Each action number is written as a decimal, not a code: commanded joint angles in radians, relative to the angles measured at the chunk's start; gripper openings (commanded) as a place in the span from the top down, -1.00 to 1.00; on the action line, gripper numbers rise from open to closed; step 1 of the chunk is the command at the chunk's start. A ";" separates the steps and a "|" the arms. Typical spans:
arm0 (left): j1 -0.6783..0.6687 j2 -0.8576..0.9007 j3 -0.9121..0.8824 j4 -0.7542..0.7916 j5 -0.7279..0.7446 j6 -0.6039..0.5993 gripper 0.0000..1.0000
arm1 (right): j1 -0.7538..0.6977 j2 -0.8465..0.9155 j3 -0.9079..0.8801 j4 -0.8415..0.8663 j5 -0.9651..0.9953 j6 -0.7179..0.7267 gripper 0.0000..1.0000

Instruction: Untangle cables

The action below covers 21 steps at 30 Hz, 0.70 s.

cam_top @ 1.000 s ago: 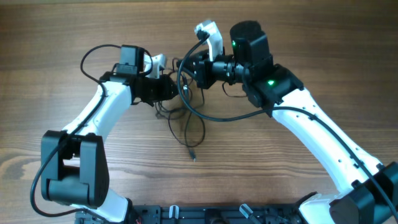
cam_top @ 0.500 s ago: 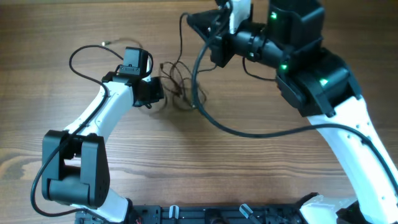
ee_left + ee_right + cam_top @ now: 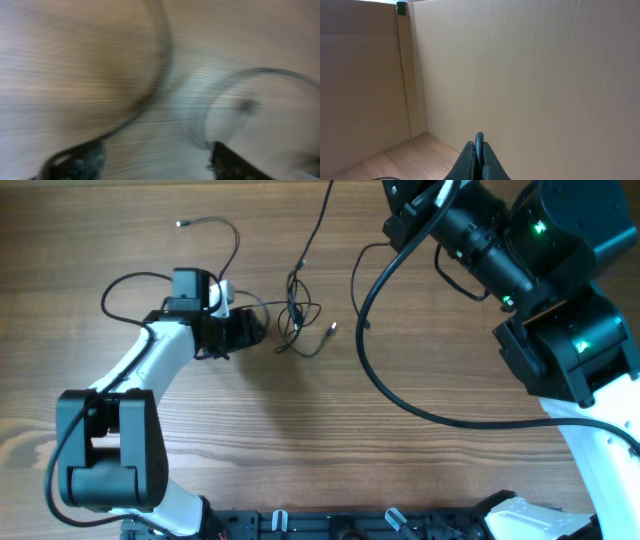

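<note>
Cables (image 3: 298, 325): loose black tangle on the wooden surface (image 3: 400, 450), just beside the left fingers (image 3: 82, 160). These stand spread apart, released. Blurred cord arcs lie ahead of them, not between them.
Strand (image 3: 479, 141): thin black loop pinched between the clenched right fingers (image 3: 469, 162), held above the surface.
</note>
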 commanded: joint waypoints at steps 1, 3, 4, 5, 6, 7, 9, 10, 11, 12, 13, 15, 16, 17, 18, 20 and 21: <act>0.081 0.002 0.022 0.095 0.784 0.193 -0.54 | -0.005 -0.006 0.022 0.010 0.027 0.033 0.91; 0.094 0.002 0.021 0.100 0.899 0.207 -0.57 | -0.005 -0.006 0.022 0.017 0.026 0.041 0.91; 0.084 0.002 0.019 0.100 0.900 0.207 -0.58 | -0.005 -0.006 0.022 0.027 0.023 0.062 0.91; 0.072 0.002 0.019 0.101 0.899 0.207 -0.60 | -0.005 -0.006 0.022 0.033 0.023 0.068 0.91; 0.051 0.002 0.019 0.104 0.885 0.206 -0.60 | -0.005 -0.006 0.022 0.036 0.023 0.068 0.92; 0.035 0.002 0.019 0.104 0.845 0.206 -0.59 | -0.005 -0.006 0.022 0.039 0.023 0.069 0.92; -0.006 0.004 0.019 0.104 0.728 0.201 -0.58 | -0.005 -0.006 0.022 0.051 0.018 0.128 0.91; -0.023 0.004 0.019 0.104 0.710 0.201 -0.58 | -0.005 -0.006 0.022 0.054 0.008 0.150 0.91; -0.053 0.004 0.019 0.105 0.689 0.201 -0.57 | -0.005 -0.006 0.022 0.057 -0.016 0.171 0.91; -0.077 0.004 0.019 0.105 0.666 0.201 -0.56 | -0.005 -0.006 0.022 0.059 -0.035 0.180 0.91; -0.093 0.004 0.019 0.106 0.642 0.200 -0.55 | -0.005 -0.006 0.022 0.060 -0.037 0.198 0.91; -0.130 0.006 0.019 0.134 0.510 0.100 -0.57 | -0.005 -0.006 0.022 0.068 -0.059 0.225 0.91; -0.145 0.008 0.019 0.164 0.423 0.007 -0.64 | -0.005 -0.006 0.022 0.086 -0.112 0.225 0.91; -0.155 0.010 0.019 0.193 0.365 -0.057 -0.67 | -0.005 -0.006 0.022 0.105 -0.158 0.225 0.91; -0.163 0.011 0.019 0.216 0.307 -0.104 -0.68 | -0.005 -0.006 0.022 0.119 -0.183 0.228 0.91; -0.178 0.020 0.018 0.217 0.147 -0.153 -0.66 | -0.005 -0.006 0.022 0.133 -0.183 0.243 0.91; -0.184 0.029 0.015 0.209 0.084 -0.171 -0.64 | -0.005 -0.008 0.022 0.133 -0.183 0.243 0.91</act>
